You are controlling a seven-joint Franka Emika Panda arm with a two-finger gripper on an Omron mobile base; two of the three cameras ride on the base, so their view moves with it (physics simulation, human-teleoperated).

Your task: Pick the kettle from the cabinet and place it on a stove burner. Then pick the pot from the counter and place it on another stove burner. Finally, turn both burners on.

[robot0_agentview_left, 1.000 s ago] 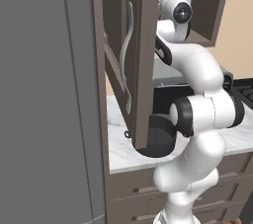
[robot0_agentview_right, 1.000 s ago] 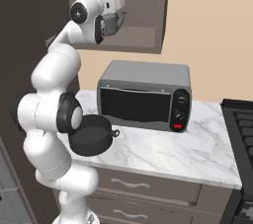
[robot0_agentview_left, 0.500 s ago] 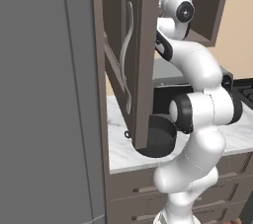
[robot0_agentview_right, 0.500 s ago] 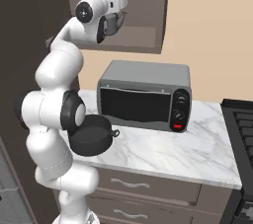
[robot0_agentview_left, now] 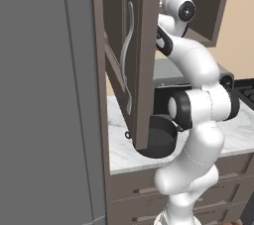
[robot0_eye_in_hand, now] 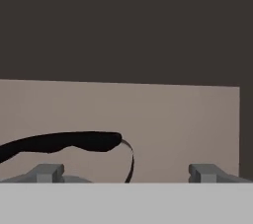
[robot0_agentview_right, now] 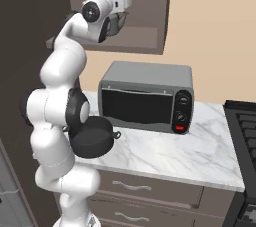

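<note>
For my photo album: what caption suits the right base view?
Robot arm reaching its open gripper into the cabinet, above the toaster oven and pot on the counter.

A glossy white arm [robot0_agentview_right: 62,71] built of fat, rounded segments, with black bands and black disc caps at the joints. A dark circular cap with a small pale centre marks its wrist [robot0_agentview_right: 91,11]. Two small grey finger tips [robot0_eye_in_hand: 48,172] are blocky and square-cut.
</note>
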